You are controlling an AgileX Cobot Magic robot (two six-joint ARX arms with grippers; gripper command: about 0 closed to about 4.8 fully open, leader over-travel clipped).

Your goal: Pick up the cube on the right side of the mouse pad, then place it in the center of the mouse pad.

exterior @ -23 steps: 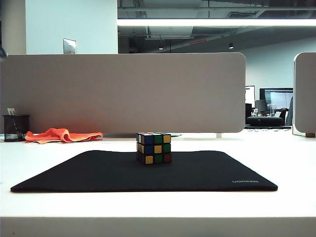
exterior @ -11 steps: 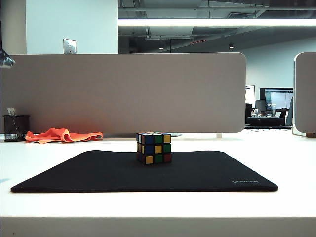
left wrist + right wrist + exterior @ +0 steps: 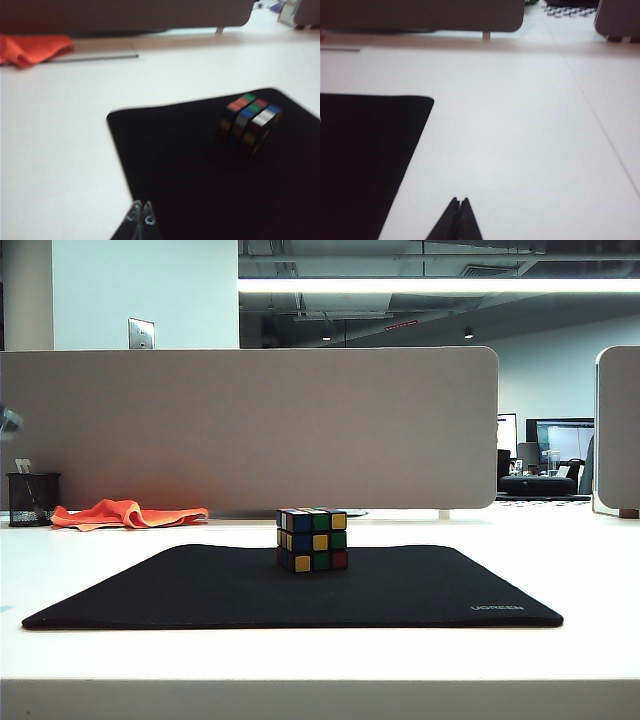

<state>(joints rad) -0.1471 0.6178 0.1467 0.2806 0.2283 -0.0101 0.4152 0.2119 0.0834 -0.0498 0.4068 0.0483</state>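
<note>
White desk [image 3: 560,660], cube [image 3: 248,121] beyond closed left gripper [image 3: 140,211], right gripper [image 3: 460,202] closed

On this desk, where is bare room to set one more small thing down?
The mouse pad is bare left, right and in front of the cube. White table is free right of the pad. Back left is crowded: orange cloth, pen holder. The shut left claw and shut right claw hold nothing.
</note>
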